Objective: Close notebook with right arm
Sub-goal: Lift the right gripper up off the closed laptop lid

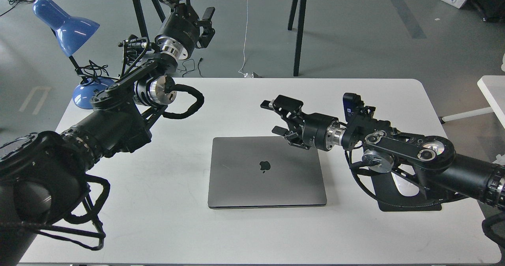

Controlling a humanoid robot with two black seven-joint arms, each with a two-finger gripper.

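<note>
Nearest me, the white surface (165,203) is bare along its front edge. The notebook (266,171) lies flat at centre, lid down, logo up; I judge the closing step done, the front seam showing no gap. To its right a black mouse pad (410,205) lies under my right arm (410,151), with a white mouse (406,188) partly hidden on it.

My right hand (281,118) is moving fast well above the notebook's far right corner, clear of the lid, fingers parted wide and holding nothing. What remains, as I judge it, is to lift this arm up and away to the right without dragging across the lid.

Farther back, my left arm (130,96) rises off the surface; its left hand (208,21) is held high, and I cannot tell its opening. A blue lamp (67,29) stands at the far left corner.
</note>
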